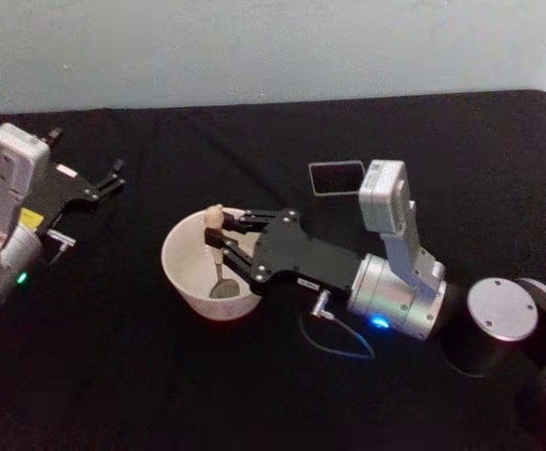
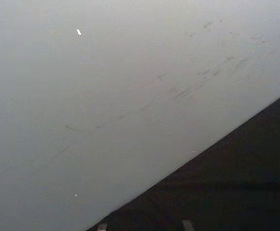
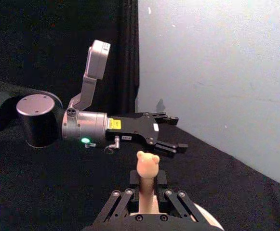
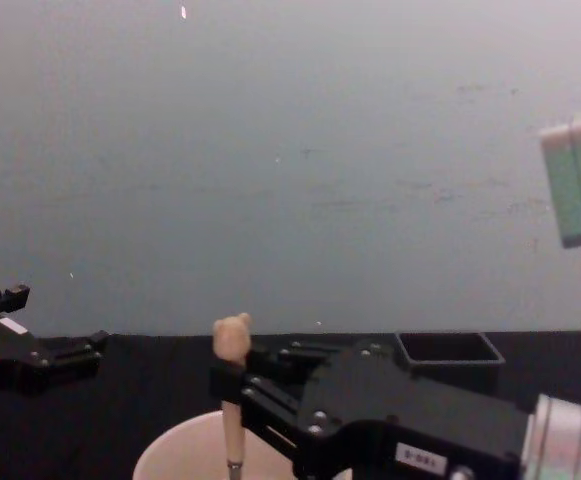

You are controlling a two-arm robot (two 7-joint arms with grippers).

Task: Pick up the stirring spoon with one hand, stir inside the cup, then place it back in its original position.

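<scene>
Cup (image 1: 186, 258) is sitting well inside the black table (image 1: 254, 395), no edge close to it. Bare cloth is lying open on the near side of the cup and to its left. Box holder (image 1: 336, 177) is sitting beyond the cup & to its right, clearly apart from it, w/ the table's far edge and pale wall behind.

R gripper (image 1: 226, 233) is reaching over the cup's right rim from the right, so the arm is taking up the room on that side. A thin blue cable (image 1: 343, 343) is looping on the cloth near the cup's right.

Spoon (image 1: 219, 268) is standing approx upright in the cup: bear head on top above the rim, long axis running down, metal bowl low inside near the bottom. R jaws are clamping the beige handle just under the bear head.

L gripper (image 1: 117, 176) is hanging well left of the cup, jaws apart, holding nothing.
</scene>
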